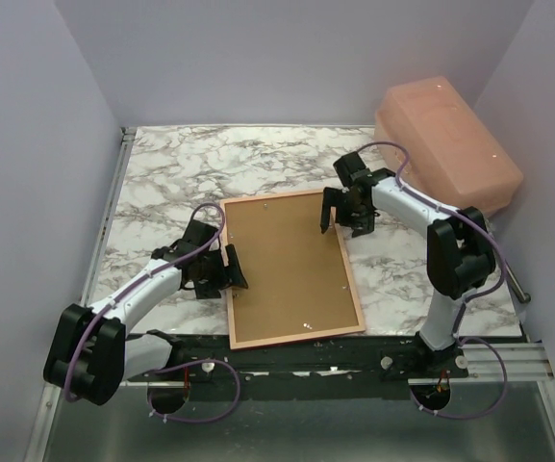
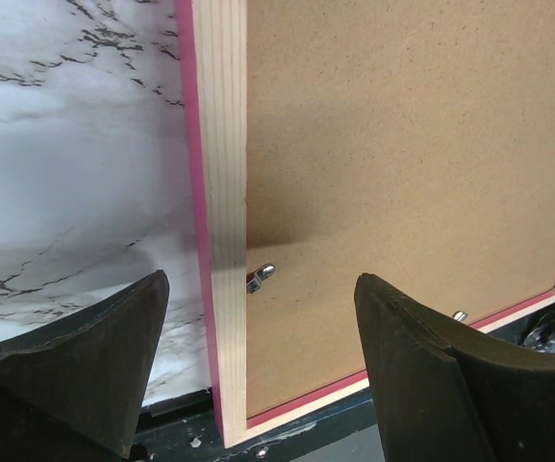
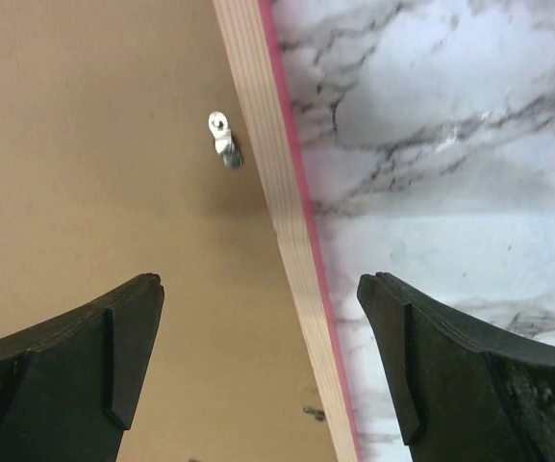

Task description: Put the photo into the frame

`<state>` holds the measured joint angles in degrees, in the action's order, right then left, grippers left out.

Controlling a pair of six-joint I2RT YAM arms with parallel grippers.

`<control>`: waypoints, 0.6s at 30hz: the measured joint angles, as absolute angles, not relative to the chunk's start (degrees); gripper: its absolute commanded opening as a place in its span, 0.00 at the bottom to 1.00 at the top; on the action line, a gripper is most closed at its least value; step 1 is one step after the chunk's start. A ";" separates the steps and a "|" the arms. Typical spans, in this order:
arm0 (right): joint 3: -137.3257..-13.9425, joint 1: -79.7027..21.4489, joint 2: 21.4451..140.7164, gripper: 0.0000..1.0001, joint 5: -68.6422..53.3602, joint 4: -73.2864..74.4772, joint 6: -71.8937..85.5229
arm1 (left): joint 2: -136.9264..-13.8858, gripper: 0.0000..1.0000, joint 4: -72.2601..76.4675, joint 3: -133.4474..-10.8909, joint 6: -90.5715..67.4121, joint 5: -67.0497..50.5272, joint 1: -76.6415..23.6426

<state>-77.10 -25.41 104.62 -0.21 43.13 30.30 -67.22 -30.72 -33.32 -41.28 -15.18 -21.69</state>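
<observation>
As the frame [image 2: 222,173] lies face-down, left fingers [image 2: 85,371] and right fingers [image 3: 455,371] stand apart.

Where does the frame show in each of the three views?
Top external: frame lies back up, centre of picture.
Left wrist: its rim runs vertically, left of centre.
Right wrist: its rim crosses diagonally, mid-picture.
Shared: brown backing board inside it.

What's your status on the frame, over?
Both open: left tool and right tool each straddle a frame rail. Frame face down, backing board in. No photo visible. Nothing blocking.
</observation>
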 measured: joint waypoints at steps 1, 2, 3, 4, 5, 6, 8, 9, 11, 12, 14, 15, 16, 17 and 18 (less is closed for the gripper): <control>-78.41 -25.41 105.78 0.93 0.69 43.35 29.91 | -67.44 0.79 -30.55 -33.32 -41.08 -15.35 -21.69; -79.75 -25.41 107.00 0.92 1.48 43.53 29.69 | -67.61 0.79 -30.39 -33.32 -40.93 -15.53 -21.69; -81.06 -25.39 108.25 0.91 2.26 43.70 29.41 | -67.77 0.79 -30.28 -33.32 -40.80 -15.59 -21.69; -82.28 -25.39 109.47 0.90 2.90 43.83 29.04 | -67.94 0.78 -30.13 -33.30 -40.64 -15.73 -21.69; -83.44 -25.39 110.69 0.89 3.53 43.94 28.75 | -68.07 0.78 -30.02 -33.30 -40.47 -15.75 -21.69; -84.53 -25.36 111.90 0.88 3.95 44.10 28.36 | -68.16 0.78 -29.93 -33.30 -40.32 -15.77 -21.69; -86.50 -25.21 114.08 0.83 4.56 44.45 27.88 | -68.51 0.78 -29.82 -33.30 -40.05 -15.81 -21.69; -87.20 -25.04 114.98 0.79 4.78 44.49 27.62 | -68.69 0.77 -29.82 -33.30 -39.94 -15.81 -21.69; -88.09 -24.77 116.38 0.72 4.93 44.66 27.14 | -69.10 0.77 -29.82 -33.30 -39.77 -15.81 -21.69; -88.51 -24.64 117.01 0.66 4.93 44.73 26.92 | -69.25 0.77 -29.82 -33.30 -39.66 -15.81 -21.69; -89.43 -24.21 118.26 0.57 4.75 44.86 26.68 | -69.36 0.77 -29.82 -33.30 -39.51 -15.84 -21.69; -89.97 -23.92 118.67 0.53 4.01 45.10 26.61 | -69.36 0.77 -29.80 -33.30 -39.42 -15.88 -21.69; -90.37 -23.77 118.87 0.50 3.97 45.08 26.55 | -69.36 0.77 -29.80 -33.30 -39.38 -15.88 -21.69; -90.67 -23.64 118.96 0.46 3.97 45.06 26.35 | -69.36 0.77 -29.80 -33.30 -39.27 -15.90 -21.69; -90.89 -23.51 119.04 0.42 3.88 45.01 26.28 | -69.38 0.77 -29.78 -33.30 -39.22 -15.90 -21.69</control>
<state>-90.89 -23.51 119.04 3.88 45.01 26.28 -69.38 -29.78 -33.30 -39.22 -15.90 -21.69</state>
